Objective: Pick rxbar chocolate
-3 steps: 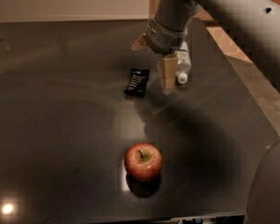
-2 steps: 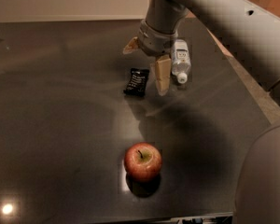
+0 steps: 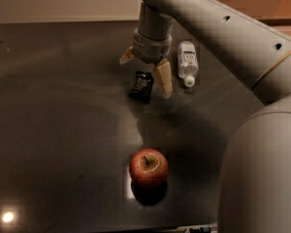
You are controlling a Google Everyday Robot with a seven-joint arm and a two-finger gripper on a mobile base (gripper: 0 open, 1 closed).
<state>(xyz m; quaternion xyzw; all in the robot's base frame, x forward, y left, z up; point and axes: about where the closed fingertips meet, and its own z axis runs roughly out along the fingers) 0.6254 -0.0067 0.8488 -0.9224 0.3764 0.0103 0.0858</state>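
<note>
Bar (image 3: 142, 86): lettering was unreadable.
Gripper (image 3: 145, 68): fingers spread apart, just above bar.
Arm (image 3: 223, 28): right of bar, cut by frame.

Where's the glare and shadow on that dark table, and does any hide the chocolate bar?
Camera view: one glare spot at the near-left corner of the table, far from the rxbar chocolate; the arm's shadow falls mostly nearer than the bar; the open gripper hovers right over the bar.
</note>
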